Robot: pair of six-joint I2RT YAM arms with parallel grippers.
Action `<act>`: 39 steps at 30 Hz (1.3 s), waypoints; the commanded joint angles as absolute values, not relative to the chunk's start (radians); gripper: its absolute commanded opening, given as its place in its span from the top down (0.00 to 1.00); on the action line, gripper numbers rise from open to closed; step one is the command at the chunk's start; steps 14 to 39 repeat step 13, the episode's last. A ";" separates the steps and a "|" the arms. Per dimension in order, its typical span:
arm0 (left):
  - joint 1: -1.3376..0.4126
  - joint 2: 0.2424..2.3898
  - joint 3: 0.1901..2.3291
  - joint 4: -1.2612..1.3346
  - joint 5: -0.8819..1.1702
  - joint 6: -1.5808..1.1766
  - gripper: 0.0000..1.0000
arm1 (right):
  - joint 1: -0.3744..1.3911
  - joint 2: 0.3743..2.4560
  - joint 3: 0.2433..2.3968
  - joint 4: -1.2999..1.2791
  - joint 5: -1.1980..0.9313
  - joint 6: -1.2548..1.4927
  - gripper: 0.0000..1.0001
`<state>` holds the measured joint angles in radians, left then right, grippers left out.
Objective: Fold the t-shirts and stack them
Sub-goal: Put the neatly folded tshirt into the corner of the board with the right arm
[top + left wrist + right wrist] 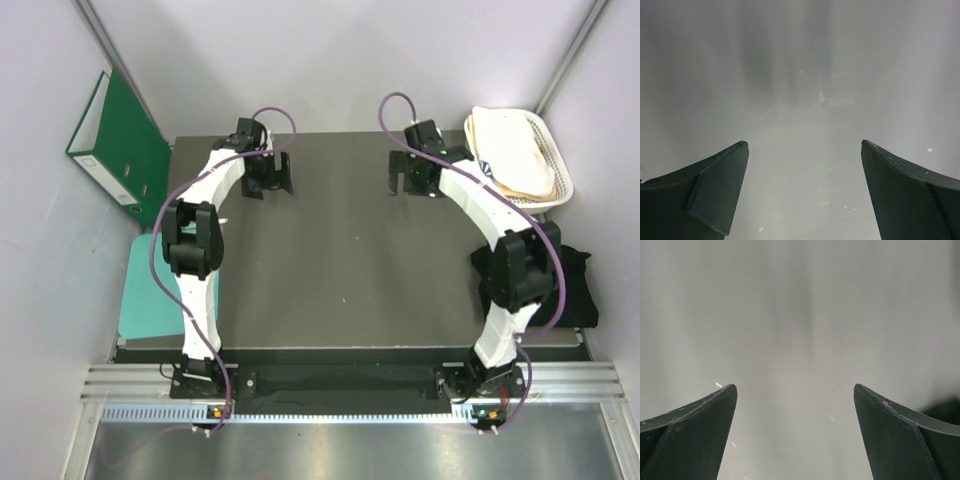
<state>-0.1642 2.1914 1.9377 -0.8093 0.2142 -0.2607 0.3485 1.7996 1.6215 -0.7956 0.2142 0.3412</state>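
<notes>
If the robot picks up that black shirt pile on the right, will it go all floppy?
Probably floppy: the black t-shirts lie in a crumpled heap at the table edge. Lifted, they would likely dangle. Pushed, they would probably bunch up rather than slide.

We can read no text, number, brand or sign in any of the three views. The only label we see is a white strip along the spine of the green binder (118, 135), at about ten o'clock in the top view. It is too small for us to make out any writing on it.
</notes>
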 commanded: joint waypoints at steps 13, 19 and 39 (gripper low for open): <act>-0.169 2.095 1.960 -0.902 -0.051 -0.181 0.01 | 0.449 1.951 1.885 -0.709 0.241 0.225 0.00; -0.169 2.095 1.960 -0.902 -0.051 -0.181 0.01 | 0.449 1.951 1.885 -0.709 0.241 0.225 0.00; -0.169 2.095 1.960 -0.902 -0.051 -0.181 0.01 | 0.449 1.951 1.885 -0.709 0.241 0.225 0.00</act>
